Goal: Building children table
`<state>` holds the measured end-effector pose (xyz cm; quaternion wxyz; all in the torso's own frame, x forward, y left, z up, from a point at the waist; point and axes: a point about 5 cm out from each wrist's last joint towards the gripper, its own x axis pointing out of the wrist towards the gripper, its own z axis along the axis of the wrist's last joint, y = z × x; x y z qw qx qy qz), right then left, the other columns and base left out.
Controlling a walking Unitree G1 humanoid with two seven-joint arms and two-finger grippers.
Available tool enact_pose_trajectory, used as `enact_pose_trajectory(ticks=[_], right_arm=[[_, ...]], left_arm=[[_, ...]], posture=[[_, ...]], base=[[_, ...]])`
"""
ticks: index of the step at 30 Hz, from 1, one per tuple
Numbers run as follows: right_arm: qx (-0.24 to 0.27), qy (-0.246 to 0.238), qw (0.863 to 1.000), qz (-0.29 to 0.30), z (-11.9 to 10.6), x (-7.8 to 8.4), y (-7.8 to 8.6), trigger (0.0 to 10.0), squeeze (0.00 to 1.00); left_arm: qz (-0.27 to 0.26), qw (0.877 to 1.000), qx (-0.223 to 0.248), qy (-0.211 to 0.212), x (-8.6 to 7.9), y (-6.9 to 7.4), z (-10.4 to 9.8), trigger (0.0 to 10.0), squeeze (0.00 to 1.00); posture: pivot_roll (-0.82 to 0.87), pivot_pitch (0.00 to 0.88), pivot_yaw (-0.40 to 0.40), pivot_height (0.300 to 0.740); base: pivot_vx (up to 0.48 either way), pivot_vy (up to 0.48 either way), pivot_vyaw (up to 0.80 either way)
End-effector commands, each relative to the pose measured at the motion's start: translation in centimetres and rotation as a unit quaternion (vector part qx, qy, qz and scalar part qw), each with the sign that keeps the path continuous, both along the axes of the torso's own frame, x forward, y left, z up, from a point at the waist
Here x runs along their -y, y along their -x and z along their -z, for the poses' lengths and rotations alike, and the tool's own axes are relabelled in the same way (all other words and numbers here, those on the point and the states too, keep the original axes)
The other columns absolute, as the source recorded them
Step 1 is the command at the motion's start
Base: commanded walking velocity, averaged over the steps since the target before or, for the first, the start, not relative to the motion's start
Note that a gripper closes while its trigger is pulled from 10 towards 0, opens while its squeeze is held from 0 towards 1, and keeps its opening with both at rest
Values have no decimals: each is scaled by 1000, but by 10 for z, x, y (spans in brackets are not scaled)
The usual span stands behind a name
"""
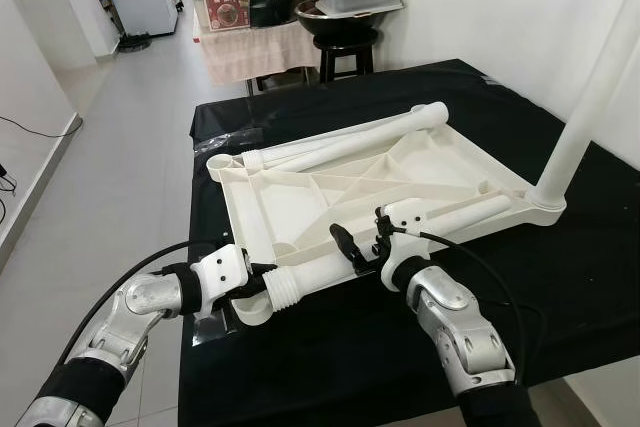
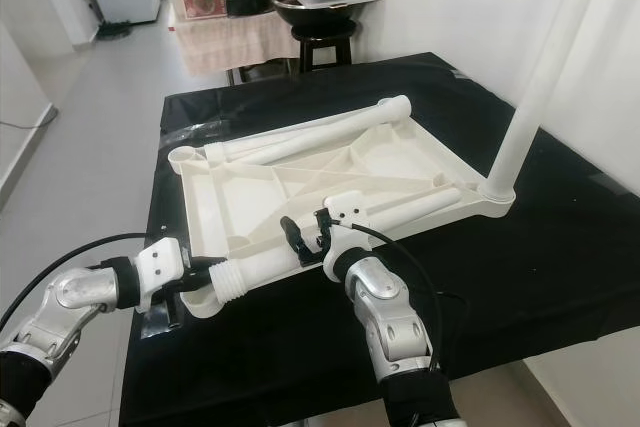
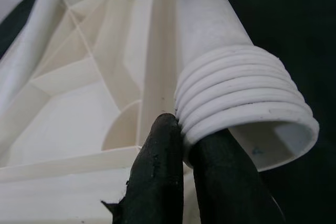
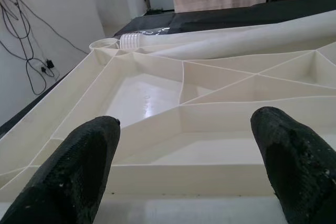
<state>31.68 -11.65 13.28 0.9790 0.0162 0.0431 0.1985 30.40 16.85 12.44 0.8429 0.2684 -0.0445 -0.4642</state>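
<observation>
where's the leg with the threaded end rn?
The threaded leg lies across the near edge of the upturned tabletop, between the left gripper and right gripper.

The upturned tabletop (image 1: pixel 330 182) is cream plastic, smooth with a soft sheen on its ribs. Just beside the left tool (image 3: pixel 194 156), the leg (image 3: pixel 231 82) looks matt plastic with ridged threads. The tool's fingers (image 4: pixel 79 166) are rough black rubber. Matt black cloth (image 1: pixel 560 277) covers the desk.

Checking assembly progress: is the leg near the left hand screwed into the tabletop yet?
Not yet. The leg lies flat on the upturned tabletop, its threaded end free and pinched by the left hand.
</observation>
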Motion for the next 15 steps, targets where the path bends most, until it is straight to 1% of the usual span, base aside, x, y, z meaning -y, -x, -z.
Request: enact_pose_trajectory(ticks=[1, 3, 4, 5, 6, 7, 8, 9, 10, 11, 12, 13, 14, 15], right_arm=[[-3, -12, 1000, 0, 0, -2, 1, 10000, 0], [0, -18, 1000, 1, -2, -1, 1, 10000, 0], [9, -33, 999, 7, -6, 1, 0, 10000, 0], [9, -33, 999, 7, -6, 1, 0, 10000, 0], [20, -78, 997, 14, -14, 3, -2, 10000, 0], [27, -145, 989, 20, -25, 7, -5, 10000, 0], [35, -230, 973, 13, -40, 12, -6, 10000, 0], [41, -283, 958, 2, -50, 15, -6, 10000, 0], [55, -335, 940, -41, -65, 17, -2, 10000, 0], [55, -335, 940, -41, -65, 17, -2, 10000, 0], [69, -369, 923, -83, -77, 18, 4, 10000, 0], [78, -385, 913, -111, -84, 19, 8, 10000, 0], [78, -385, 913, -111, -84, 19, 8, 10000, 0], [88, -404, 896, -164, -93, 19, 18, 10000, 0]], left_arm=[[-14, 1000, 17, 8, -2, -3, -6, 0, 0], [-24, 999, 24, 16, -2, -4, -8, 0, 0], [-36, 998, 32, 28, -3, -6, -11, 0, 0], [-36, 998, 32, 28, -3, -6, -11, 0, 0], [-52, 997, 43, 45, -4, -8, -15, 0, 0], [-72, 994, 56, 67, -7, -11, -22, 0, 0], [-95, 988, 71, 95, -10, -15, -30, 0, 0], [-109, 984, 80, 114, -12, -17, -35, 0, 0], [-125, 977, 90, 146, -16, -19, -43, 0, 0], [-125, 977, 90, 146, -16, -19, -43, 0, 0], [-137, 970, 98, 173, -18, -21, -50, 0, 0], [-143, 966, 103, 190, -19, -22, -55, 0, 0], [-143, 966, 103, 190, -19, -22, -55, 0, 0], [-145, 956, 111, 229, -19, -22, -66, 0, 0]], posture=[[-69, 0, 71, 740], [-69, 0, 71, 740], [-69, 0, 69, 740], [-69, 0, 69, 740], [-67, 0, 68, 740], [-68, 0, 66, 740], [-68, 0, 65, 740], [-68, 0, 65, 740], [-73, 0, 63, 740], [-73, 0, 63, 740], [-74, 0, 61, 740], [-75, 0, 60, 740], [-75, 0, 60, 740], [-75, 0, 56, 740]], base=[[0, 0, 0], [0, 0, 0], [0, 0, 0], [0, 0, 0], [0, 0, 0], [0, 0, 0], [0, 0, 0], [0, 0, 0], [0, 0, 0], [0, 0, 0], [0, 0, 0], [0, 0, 0], [0, 0, 0], [0, 0, 0]])
